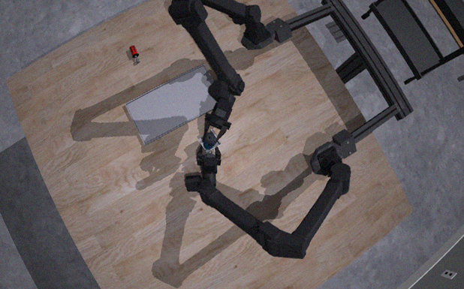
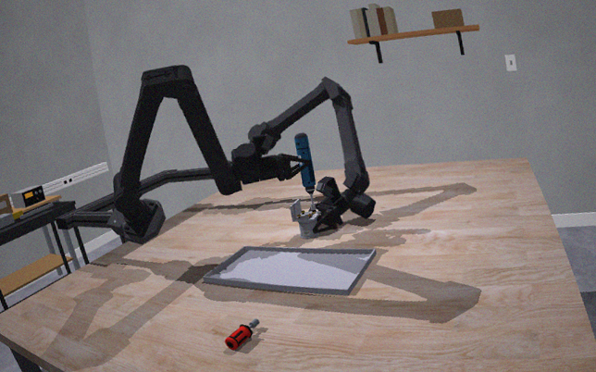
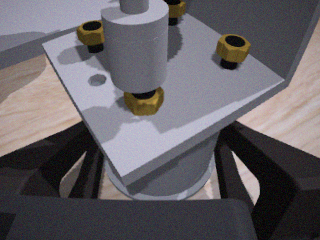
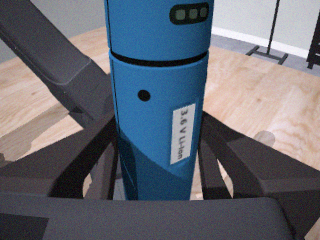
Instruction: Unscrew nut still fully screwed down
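Note:
The joint module point(image 2: 306, 228) point(image 3: 175, 180) stands upright with the bracket point(image 2: 295, 210) point(image 3: 200, 95) on top. My left gripper point(image 1: 209, 151) point(image 3: 159, 121) is shut on the module's body below the bracket. My right gripper point(image 2: 304, 164) point(image 4: 158, 120) is shut on the dark blue nut driver point(image 2: 302, 146) point(image 4: 155, 75), which is upright. Its grey socket point(image 3: 137, 50) hangs just above a low brass nut point(image 3: 144, 103); that nut shows below it. Exact alignment cannot be told. The left nut point(image 3: 91, 33), right nut point(image 3: 233, 48) and back nut point(image 3: 175, 9) sit raised on black studs.
A shallow grey tray point(image 1: 135, 124) point(image 2: 280, 287) lies beside the module. A red-handled tool point(image 1: 133, 51) point(image 2: 238, 337) lies beyond the tray. Both arms meet at the module, with the driver arm's gripper above the other. A small open hole point(image 3: 97, 80) shows in the bracket plate.

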Tool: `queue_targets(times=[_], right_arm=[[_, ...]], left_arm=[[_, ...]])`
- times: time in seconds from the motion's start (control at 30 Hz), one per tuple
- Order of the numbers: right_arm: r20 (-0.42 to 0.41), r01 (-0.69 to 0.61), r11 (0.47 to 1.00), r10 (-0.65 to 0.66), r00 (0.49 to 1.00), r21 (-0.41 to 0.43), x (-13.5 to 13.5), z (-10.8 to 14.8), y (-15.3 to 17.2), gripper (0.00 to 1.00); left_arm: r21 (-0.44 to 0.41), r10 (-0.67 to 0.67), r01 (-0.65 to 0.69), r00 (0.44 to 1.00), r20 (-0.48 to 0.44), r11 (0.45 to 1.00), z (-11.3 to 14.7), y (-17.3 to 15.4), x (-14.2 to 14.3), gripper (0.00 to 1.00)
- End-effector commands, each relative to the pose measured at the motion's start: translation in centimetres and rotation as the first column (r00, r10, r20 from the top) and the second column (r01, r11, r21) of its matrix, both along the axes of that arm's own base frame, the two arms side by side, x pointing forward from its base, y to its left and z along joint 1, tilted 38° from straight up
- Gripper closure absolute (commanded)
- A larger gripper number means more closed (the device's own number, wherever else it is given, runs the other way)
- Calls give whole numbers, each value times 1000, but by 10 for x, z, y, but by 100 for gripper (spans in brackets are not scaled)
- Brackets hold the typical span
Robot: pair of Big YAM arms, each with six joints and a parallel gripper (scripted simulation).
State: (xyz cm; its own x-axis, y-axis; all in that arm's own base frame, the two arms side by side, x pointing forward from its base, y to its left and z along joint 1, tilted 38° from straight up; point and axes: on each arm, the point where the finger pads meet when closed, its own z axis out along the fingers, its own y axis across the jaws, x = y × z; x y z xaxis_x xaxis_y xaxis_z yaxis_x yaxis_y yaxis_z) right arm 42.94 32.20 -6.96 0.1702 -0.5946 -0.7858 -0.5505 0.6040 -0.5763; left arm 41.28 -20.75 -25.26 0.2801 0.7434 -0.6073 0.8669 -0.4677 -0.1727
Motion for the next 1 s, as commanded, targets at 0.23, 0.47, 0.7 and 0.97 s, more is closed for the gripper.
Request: queue_targets(times=[0.23,0.47,0.7,0.97], right_arm=[[89,-19,998,14,996,54,17,33,18,58],[90,-22,998,17,996,54,15,33,20,58],[90,-22,998,17,996,54,15,33,20,58],[90,-24,998,19,996,53,14,33,21,58]], left_arm=[[-3,-34,34,999,8,999,2,-16,-5,41],[-3,-34,34,999,8,999,2,-16,-5,41],[-3,-34,34,999,8,999,2,-16,-5,41],[-3,-34,34,999,8,999,2,-16,-5,41]])
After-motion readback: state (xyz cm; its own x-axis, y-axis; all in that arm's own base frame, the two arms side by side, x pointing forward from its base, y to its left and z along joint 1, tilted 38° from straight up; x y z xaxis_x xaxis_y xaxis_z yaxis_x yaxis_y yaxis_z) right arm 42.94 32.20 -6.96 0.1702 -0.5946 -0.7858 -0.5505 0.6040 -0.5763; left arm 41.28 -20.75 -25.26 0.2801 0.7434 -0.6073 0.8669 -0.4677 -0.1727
